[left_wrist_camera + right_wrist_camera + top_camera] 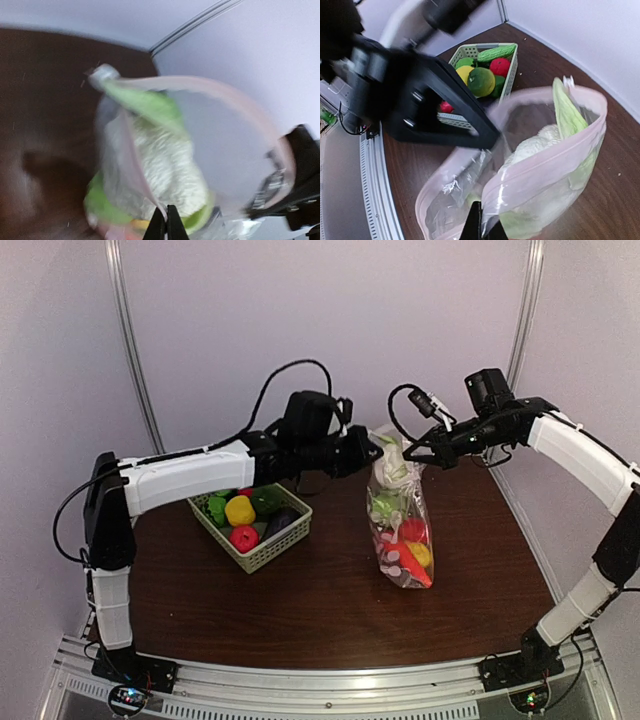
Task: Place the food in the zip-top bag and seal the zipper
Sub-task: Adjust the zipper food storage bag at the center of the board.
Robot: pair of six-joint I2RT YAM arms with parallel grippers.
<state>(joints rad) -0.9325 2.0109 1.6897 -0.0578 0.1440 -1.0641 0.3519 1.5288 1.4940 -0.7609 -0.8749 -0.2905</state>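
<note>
The bag is held up over a brown table [320, 620], upright and mouth open, with cauliflower [165, 170] and other food [412, 552] inside. The left gripper [374, 452] and right gripper [420, 454] are pinched closed on its rim at the zipper [545, 165]. A basket [275, 550] sits near.

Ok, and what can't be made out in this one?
- Top external: the left arm covers the far end of the basket, so whatever lies there is hidden.
- Left wrist: blur smears the zip-top bag, and the cauliflower hides the food beneath it.
- Right wrist: the bottom edge cuts off most of the right gripper and part of the zipper.
- Left gripper: only the fingertips show.
</note>
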